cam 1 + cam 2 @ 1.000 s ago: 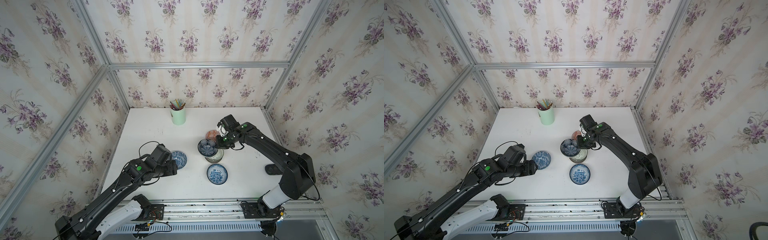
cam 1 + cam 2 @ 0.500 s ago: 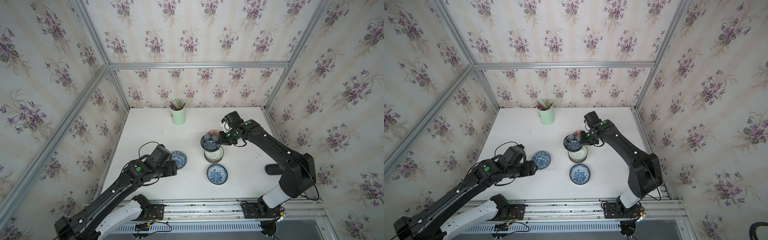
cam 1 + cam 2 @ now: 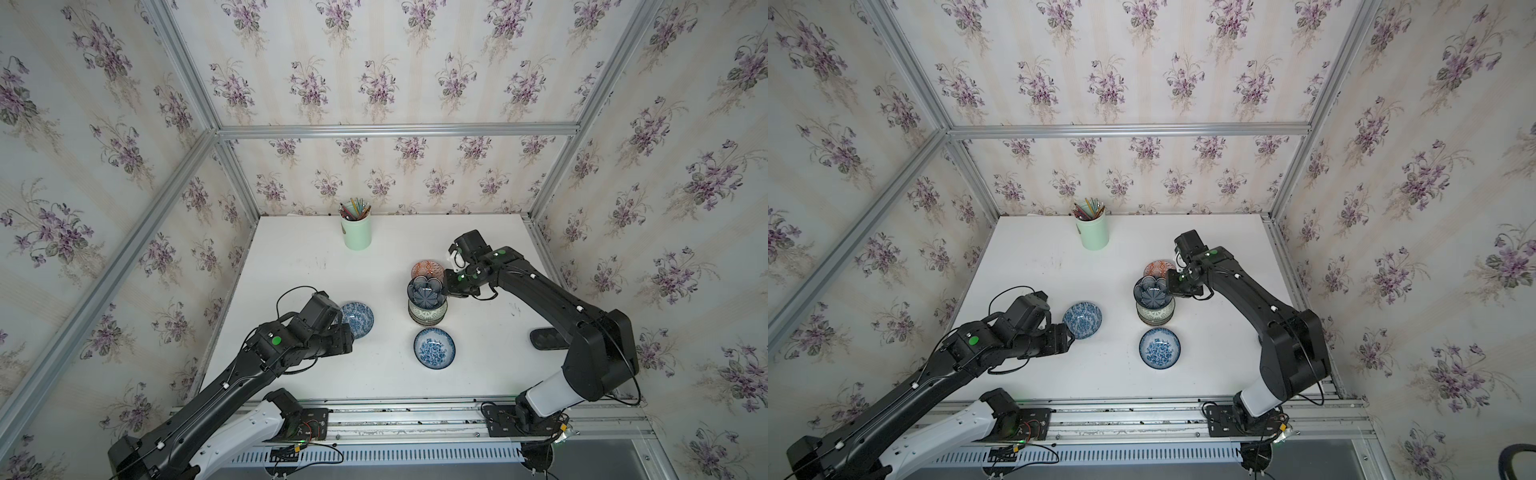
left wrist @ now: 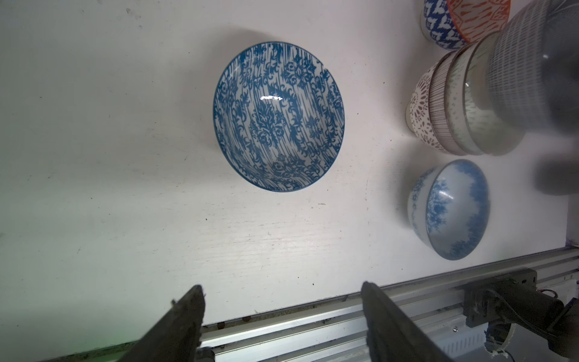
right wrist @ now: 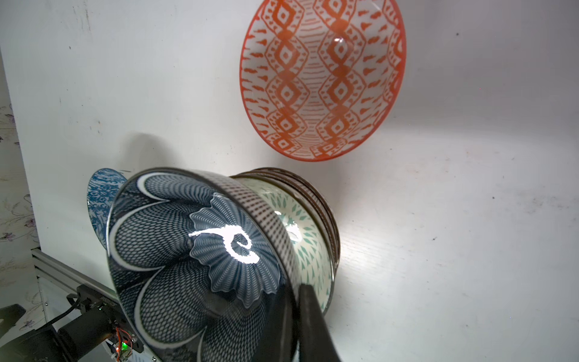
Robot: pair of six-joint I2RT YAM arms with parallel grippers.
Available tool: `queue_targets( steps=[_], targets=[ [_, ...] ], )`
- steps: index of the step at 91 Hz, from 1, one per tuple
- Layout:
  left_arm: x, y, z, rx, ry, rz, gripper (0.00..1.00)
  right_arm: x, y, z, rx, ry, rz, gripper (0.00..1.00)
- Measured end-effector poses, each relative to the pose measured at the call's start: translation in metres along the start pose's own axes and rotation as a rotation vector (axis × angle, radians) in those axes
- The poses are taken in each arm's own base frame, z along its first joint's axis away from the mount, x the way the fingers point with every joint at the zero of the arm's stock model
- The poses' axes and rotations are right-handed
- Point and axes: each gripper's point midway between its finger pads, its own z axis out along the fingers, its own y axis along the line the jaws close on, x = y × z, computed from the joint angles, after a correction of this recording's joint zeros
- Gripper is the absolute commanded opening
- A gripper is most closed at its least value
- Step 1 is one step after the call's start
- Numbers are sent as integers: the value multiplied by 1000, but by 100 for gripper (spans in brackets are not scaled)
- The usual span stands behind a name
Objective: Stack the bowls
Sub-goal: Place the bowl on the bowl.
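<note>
The right gripper (image 5: 293, 302) is clamped on the rim of the dark navy bowl (image 5: 194, 250), 1 finger inside and 1 outside. It reaches in from 3 o'clock of the stack (image 3: 428, 316) and holds the bowl tilted over it. The stack is 3 bowls, near the middle of the white table (image 3: 291, 270), with a teal-flecked bowl on top. The navy bowl hides where they would meet, so contact cannot be told.

Taking the stack as centre in both top views, the orange bowl (image 3: 1156, 268) sits just beside it at 12 o'clock, close under the right wrist. A blue floral bowl (image 3: 434, 348) stands apart at 6 o'clock. A second blue floral bowl (image 4: 279, 116) lies at 9 o'clock, well apart. A green cup of pencils (image 3: 356, 232) stands far back at 11 o'clock.

The left gripper (image 4: 282, 291) hangs at 7 o'clock of that second blue bowl, jaws spread wide and holding nothing. The bowl lies just ahead of its fingertips (image 4: 192, 297), not between them.
</note>
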Motion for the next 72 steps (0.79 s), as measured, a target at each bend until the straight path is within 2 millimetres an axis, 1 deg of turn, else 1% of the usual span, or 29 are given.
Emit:
queue_targets(
  steps=[21, 54, 72],
  targets=[
    [2, 1, 2, -2, 6, -1, 80, 9, -4, 4, -2, 11, 5, 0],
    [2, -1, 5, 5, 10, -8, 80, 15, -9, 12, 2, 23, 8, 0],
    [2, -2, 5, 8, 13, -8, 80, 14, -9, 13, 5, 18, 8, 0]
  ],
)
